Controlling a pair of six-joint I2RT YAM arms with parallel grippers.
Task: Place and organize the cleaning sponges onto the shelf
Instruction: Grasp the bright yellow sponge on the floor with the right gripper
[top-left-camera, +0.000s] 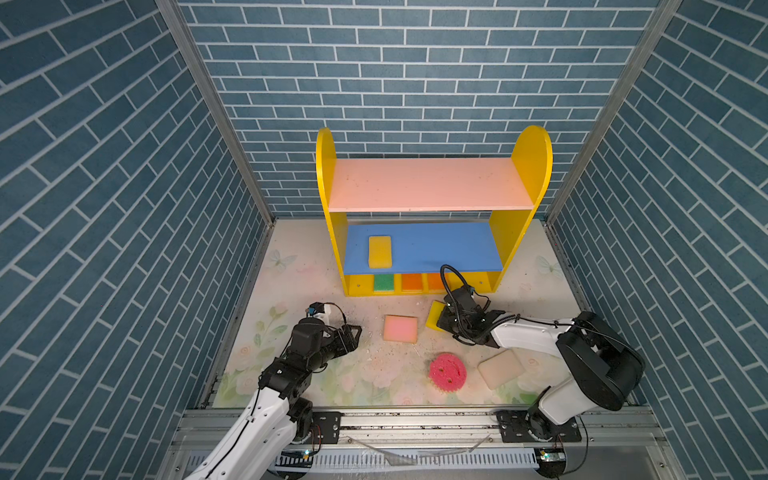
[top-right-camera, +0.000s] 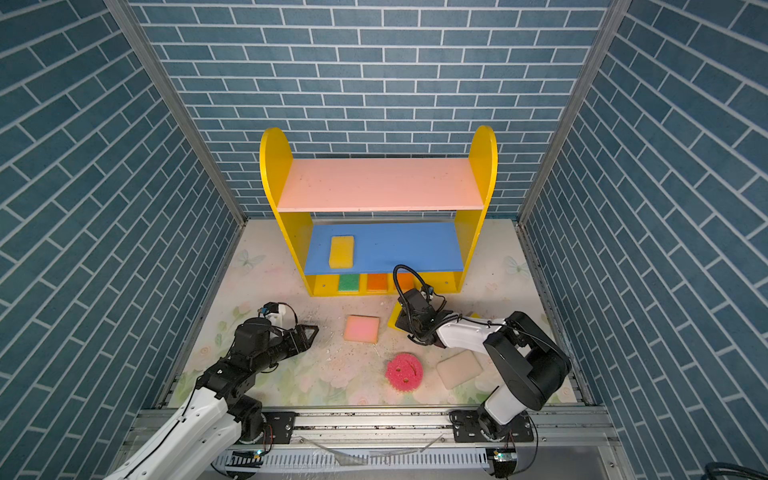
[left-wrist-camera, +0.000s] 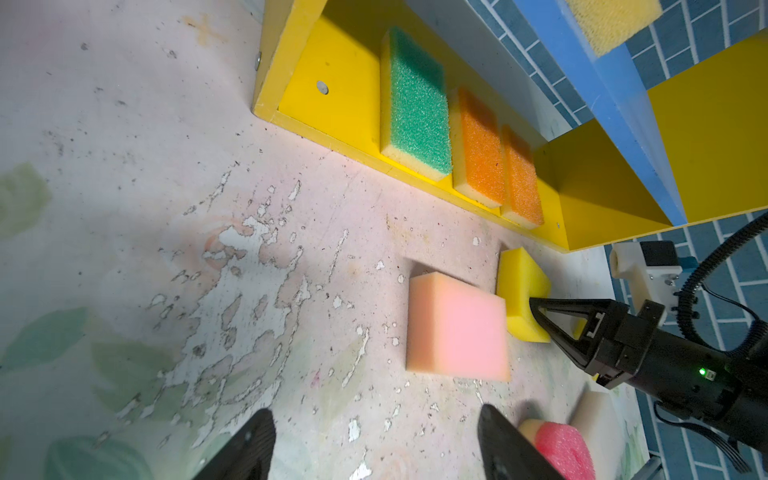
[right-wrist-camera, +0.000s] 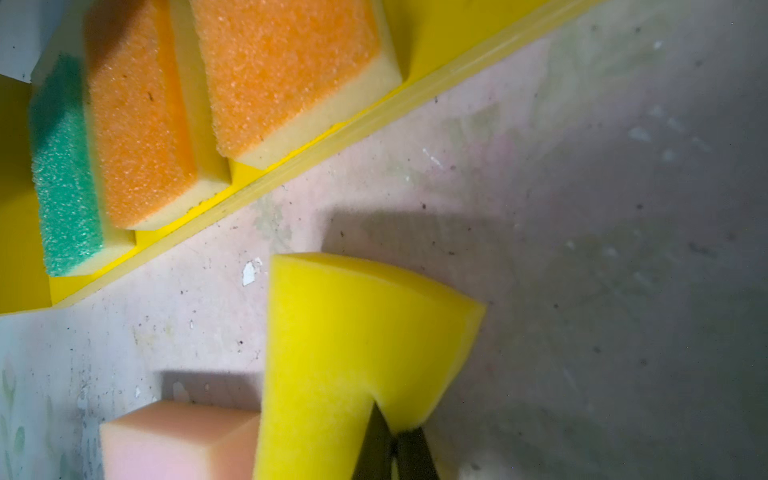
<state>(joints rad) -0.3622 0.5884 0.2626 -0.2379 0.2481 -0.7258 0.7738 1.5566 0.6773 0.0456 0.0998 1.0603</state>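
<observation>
Right jaws clamping yellow sponge (right-wrist-camera: 353, 340), bright foam pinched

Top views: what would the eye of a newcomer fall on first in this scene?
First the shelf, with yellow sides and a bare pink top board, standing against the blue brick back wall. Next the right hand, shut on a yellow sponge just in front of the shelf's base and pinching its foam. Then the round pink smiley sponge, lying on the table near the front edge.
</observation>
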